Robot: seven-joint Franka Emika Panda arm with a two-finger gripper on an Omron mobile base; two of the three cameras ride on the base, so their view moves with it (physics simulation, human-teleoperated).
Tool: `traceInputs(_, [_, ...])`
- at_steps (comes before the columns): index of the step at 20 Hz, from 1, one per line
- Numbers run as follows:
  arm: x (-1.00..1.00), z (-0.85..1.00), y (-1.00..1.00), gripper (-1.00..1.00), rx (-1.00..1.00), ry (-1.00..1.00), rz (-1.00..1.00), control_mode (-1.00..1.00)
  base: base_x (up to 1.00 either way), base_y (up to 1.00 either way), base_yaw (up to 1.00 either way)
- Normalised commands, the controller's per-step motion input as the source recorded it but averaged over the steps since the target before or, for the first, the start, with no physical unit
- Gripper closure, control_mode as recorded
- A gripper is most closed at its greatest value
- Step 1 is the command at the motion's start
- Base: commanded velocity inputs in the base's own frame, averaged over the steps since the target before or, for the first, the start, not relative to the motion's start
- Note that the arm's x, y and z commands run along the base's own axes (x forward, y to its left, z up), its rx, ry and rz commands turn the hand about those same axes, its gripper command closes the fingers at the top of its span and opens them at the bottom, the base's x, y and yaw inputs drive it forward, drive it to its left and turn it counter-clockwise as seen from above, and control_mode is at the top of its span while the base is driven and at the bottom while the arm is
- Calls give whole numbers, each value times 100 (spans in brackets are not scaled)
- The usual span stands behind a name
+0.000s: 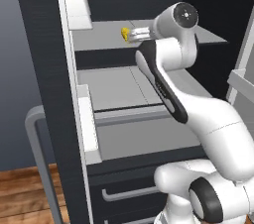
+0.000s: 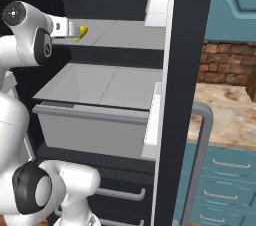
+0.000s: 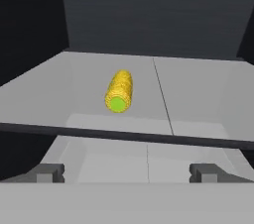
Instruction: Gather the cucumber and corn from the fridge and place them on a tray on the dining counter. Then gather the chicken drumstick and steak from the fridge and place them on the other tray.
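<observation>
While I find no writing to read, my tool (image 3: 127, 172) gapes wide, empty; corn (image 3: 119, 91) at 12 o'clock on the fridge (image 1: 44, 69) shelf (image 3: 193, 89).

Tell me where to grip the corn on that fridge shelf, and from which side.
Grip the corn across its middle, coming straight in from the front. It lies with its green end toward the open hand, so the fingers can close on its rounded sides.

A brick wall (image 2: 220, 62) stands behind teal cabinets (image 2: 225, 185), above a wooden floor (image 1: 25, 193).
</observation>
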Motion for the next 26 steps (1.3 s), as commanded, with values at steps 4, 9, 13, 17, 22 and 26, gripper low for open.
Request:
traceInputs(4, [56,0,9,-100,0,0,0,-100,0,0,0])
traceInputs(9, [37,0,0,-100,0,0,0,-100,0,0,0])
traceInputs(13, [41,0,0,-100,1,0,0,-100,0,0,0])
traceInputs(17, [47,0,5,-100,1,0,0,-100,0,0,0])
traceInputs(22, [37,-1,14,-100,0,1,0,-100,0,0,0])
traceInputs(26, [21,-11,6,-100,0,6,0,-100,0,0,0])
